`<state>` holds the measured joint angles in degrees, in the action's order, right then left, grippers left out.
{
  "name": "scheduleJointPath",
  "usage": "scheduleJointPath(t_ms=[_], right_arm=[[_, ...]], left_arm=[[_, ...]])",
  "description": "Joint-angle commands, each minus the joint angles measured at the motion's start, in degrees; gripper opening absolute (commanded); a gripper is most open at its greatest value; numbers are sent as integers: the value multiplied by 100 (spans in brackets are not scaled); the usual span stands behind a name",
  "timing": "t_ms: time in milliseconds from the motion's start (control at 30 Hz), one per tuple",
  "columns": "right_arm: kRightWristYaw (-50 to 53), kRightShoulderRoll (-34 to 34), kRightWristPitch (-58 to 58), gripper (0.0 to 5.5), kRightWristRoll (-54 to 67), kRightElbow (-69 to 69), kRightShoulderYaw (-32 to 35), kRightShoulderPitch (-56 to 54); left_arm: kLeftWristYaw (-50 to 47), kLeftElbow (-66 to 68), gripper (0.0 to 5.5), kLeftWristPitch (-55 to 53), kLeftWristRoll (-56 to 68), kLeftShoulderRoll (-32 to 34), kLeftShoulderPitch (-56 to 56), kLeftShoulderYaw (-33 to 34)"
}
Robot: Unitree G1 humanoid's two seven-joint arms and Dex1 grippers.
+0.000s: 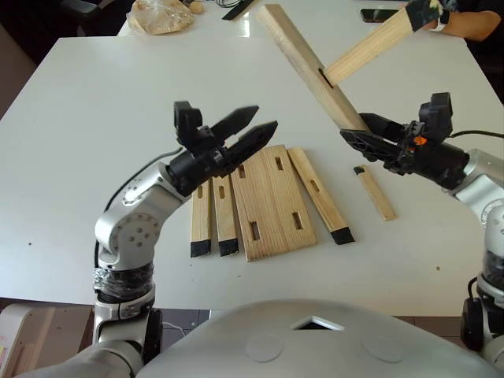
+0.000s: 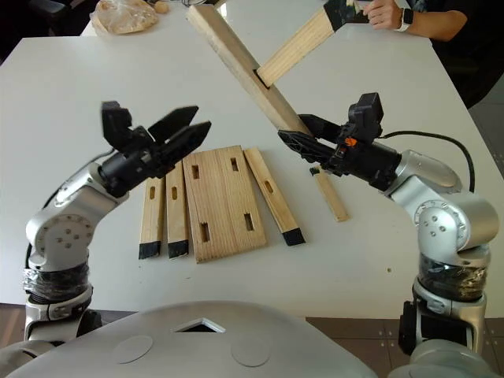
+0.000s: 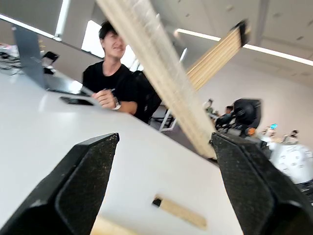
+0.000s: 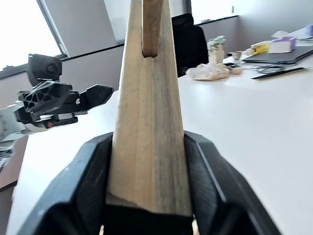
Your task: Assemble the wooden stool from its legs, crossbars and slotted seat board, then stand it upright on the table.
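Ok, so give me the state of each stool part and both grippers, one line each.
left gripper: open, empty
right gripper: shut on the raised leg
raised leg: tilted in the air
long crossbar: plugged into the raised leg's slot
seat board: flat, slots empty
pair of legs: flat, left of the board
single leg: flat, right of the board
short crossbar: flat, loose on the table

No legible txt, labels or nos. — none
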<state>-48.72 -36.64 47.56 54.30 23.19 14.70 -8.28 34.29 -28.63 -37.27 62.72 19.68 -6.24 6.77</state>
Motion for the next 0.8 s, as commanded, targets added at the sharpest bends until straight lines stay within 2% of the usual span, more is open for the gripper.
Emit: scheduleJointPath(t_ms=[33,300,567,767,800], right_arm=[[-980,-469,612,207,1141,-434,315,-423],[-1431,-593,836,207,1422,-701,60,-924],[-2176,-767,349,207,539,-387,-749,-587],[-2494,-724,-95,205,-110,-790,-1162,-761],[-2552,-733,-167,205,-211,-874,-1209,-806]], left_arm=[[32,-173,383,-456,1197,406,-897,274],[47,-25,383,-636,1071,468,-1006,-202],[84,7,383,-665,1163,494,-1108,-238],[234,32,383,-670,829,612,-1025,-392],[325,5,364,-669,737,653,-953,-449]])
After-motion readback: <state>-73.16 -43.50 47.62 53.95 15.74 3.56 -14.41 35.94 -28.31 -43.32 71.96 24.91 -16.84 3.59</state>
